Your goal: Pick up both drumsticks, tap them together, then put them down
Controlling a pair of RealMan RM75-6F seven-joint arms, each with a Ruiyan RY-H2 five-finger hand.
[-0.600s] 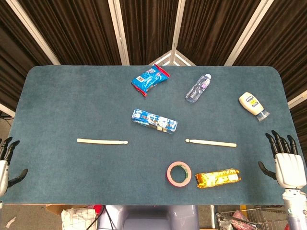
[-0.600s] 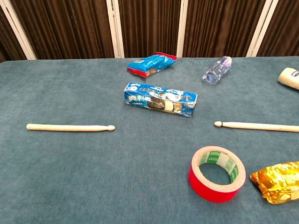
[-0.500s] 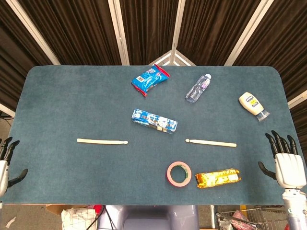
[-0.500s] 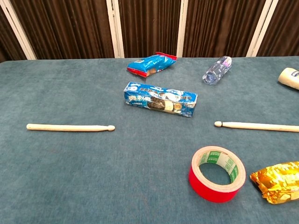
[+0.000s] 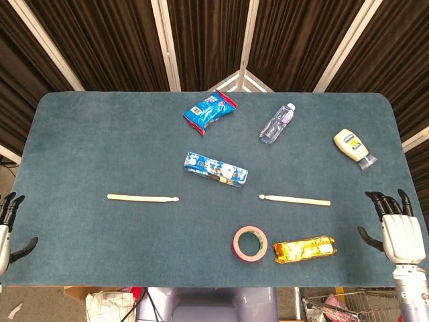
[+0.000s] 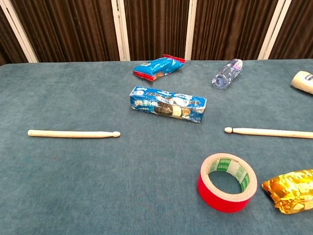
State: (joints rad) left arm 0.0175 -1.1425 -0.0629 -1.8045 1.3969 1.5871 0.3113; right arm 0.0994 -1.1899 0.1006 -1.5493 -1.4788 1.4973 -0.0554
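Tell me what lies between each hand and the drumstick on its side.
Nothing visible. Bare tabletop separates the left hand from the left drumstick, and the right hand from the right drumstick. The tape roll and gold packet sit nearer, off both paths.

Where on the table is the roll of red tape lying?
In the head view, the red tape lies near the table's front edge, right of centre, just left of the gold snack packet.

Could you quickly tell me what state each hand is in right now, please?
Left hand: open, holding nothing, at the table's left edge.
Right hand: open, fingers apart, holding nothing, at the right edge.
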